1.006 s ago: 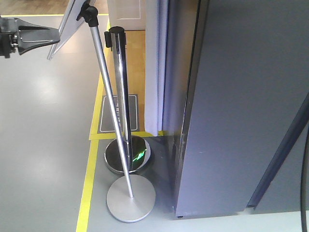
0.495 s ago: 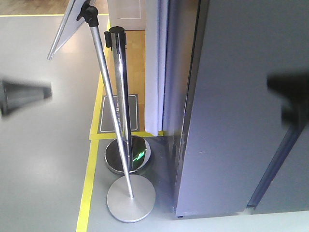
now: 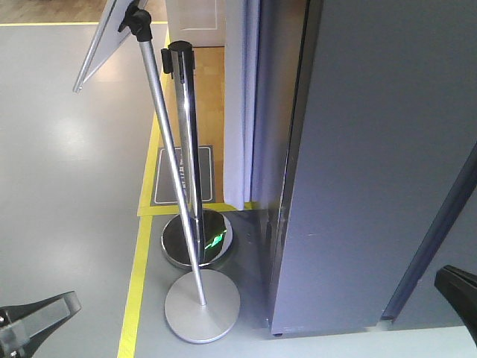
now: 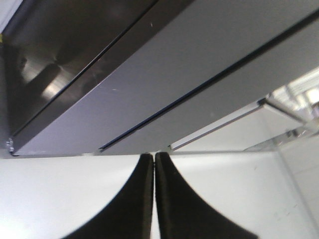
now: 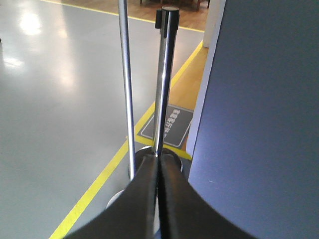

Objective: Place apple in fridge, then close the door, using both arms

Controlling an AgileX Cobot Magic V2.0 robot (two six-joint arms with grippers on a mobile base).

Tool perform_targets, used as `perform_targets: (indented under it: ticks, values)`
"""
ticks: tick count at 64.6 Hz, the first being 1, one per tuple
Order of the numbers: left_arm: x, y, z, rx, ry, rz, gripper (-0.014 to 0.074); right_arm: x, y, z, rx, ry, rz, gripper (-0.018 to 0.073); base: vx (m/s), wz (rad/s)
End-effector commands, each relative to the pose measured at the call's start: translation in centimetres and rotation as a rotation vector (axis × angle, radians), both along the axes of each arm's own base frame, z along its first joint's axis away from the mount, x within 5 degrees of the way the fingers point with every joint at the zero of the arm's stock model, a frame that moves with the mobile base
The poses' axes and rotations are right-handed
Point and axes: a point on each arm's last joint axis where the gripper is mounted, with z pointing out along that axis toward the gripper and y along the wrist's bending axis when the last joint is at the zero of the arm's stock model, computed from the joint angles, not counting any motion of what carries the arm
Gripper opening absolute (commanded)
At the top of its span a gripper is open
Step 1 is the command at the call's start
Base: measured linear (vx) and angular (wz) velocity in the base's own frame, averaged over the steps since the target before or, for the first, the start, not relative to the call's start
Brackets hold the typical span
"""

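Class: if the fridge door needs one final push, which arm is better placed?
Probably left: the left fingers, shut, face the fridge panels directly. The right fingers point at the posts, with the fridge off to one side.

Black, curved, seemingly matte claw (image 4: 153, 158) fingers (image 4: 172, 204)

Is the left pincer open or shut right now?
Shut. In the left wrist view, the left pincer has its two black fingers pressed together along their length, with nothing between them.
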Motion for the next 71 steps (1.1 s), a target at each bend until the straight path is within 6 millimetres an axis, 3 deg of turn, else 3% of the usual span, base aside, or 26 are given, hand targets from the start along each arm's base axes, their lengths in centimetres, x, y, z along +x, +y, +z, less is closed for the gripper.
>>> perform_targets:
  ticks: [1, 22, 37, 46, 61, 71]
  values:
    - [0.4, -0.1, 1.5, -0.133, -0.045, 0.031, -0.0006, -0.1, -0.2, 1.2, 0.025, -0.064, -0.029, -0.0002, 0.0, 0.0]
    - [-0.3, -1.1, 4.4, -0.46, -0.172, -0.104, -0.0006, -0.1, -0.1, 1.2, 0.025, -0.062, -0.025, -0.0002, 0.0, 0.0]
    - [-1.5, -1.9, 5.4, -0.536, -0.227, -0.264, -0.0006, -0.1, -0.1, 1.2, 0.025, -0.062, -0.025, -0.0002, 0.0, 0.0]
    - [-0.2, -0.7, 5.8, -0.614, -0.247, -0.076, -0.0006, -0.1, -0.1, 1.2, 0.025, -0.062, -0.025, -0.0002, 0.0, 0.0]
    - [1.6, 2.9, 6.6, -0.895, -0.27, 0.336, -0.0006, -0.1, -0.1, 1.2, 0.025, -0.062, -0.025, -0.0002, 0.0, 0.0]
    - [1.8, 4.0, 6.7, -1.01, -0.277, 0.45, -0.0006, -0.1, -0.1, 1.2, 0.025, -0.062, -0.025, -0.0002, 0.0, 0.0]
